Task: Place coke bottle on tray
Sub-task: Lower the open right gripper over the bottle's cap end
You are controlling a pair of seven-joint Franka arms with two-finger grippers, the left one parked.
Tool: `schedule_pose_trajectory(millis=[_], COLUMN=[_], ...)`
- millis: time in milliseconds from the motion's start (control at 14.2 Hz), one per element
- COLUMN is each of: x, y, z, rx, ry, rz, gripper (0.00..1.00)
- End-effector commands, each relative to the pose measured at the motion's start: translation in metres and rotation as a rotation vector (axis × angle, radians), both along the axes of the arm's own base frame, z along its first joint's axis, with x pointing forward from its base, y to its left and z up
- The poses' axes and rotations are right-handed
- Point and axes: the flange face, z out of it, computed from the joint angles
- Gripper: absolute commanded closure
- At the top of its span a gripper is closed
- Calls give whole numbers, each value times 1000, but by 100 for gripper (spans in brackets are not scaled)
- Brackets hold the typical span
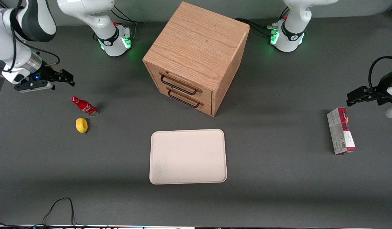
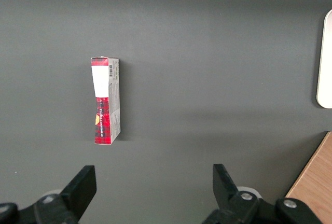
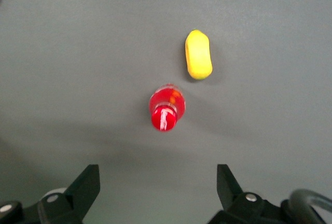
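Red is your target: the coke bottle [image 1: 84, 106] stands upright on the dark grey worktop [image 1: 278, 178], just below your tool [image 1: 60, 77] and a little nearer the front camera than it. From the right wrist view you look straight down on the bottle's cap [image 3: 164, 117], with both fingers [image 3: 83, 185] spread wide apart and gripping nothing, well clear of the bottle. A yellow lemon-like lump [image 1: 81, 125] lies just beside the bottle, nearer the front camera again, the two apart and not touching. The tray [image 1: 188, 156] sits flat and bare, well away from your tool toward the middle of the worktop and nearer the front camera. A wooden drawer cabinet [image 1: 196, 57] with two dark handles stands upright above the tray in the front view, both drawers shut. A red-and-grey carton [image 1: 341, 131] lies toward the parked arm's end of the worktop, well apart from everything else
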Motion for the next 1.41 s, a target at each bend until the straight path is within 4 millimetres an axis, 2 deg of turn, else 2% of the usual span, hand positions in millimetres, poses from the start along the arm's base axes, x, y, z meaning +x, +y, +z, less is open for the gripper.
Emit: schedule_pose_trajectory(millis=[0,283,495,989,1060,1130,1342], x=[0,5,8,8,7,5,6], y=[2,3,5,5,6,6,8], z=[-25,-52,-65,-73,-74,-74,-75], rx=[-20,-31,-37,-38,-38,-36,-36], ry=[-27,-33,-47,-49,-49,-51,-57], rz=[21,22,23,23,22,19,21], gripper=[0,0,0,1,45,99,100])
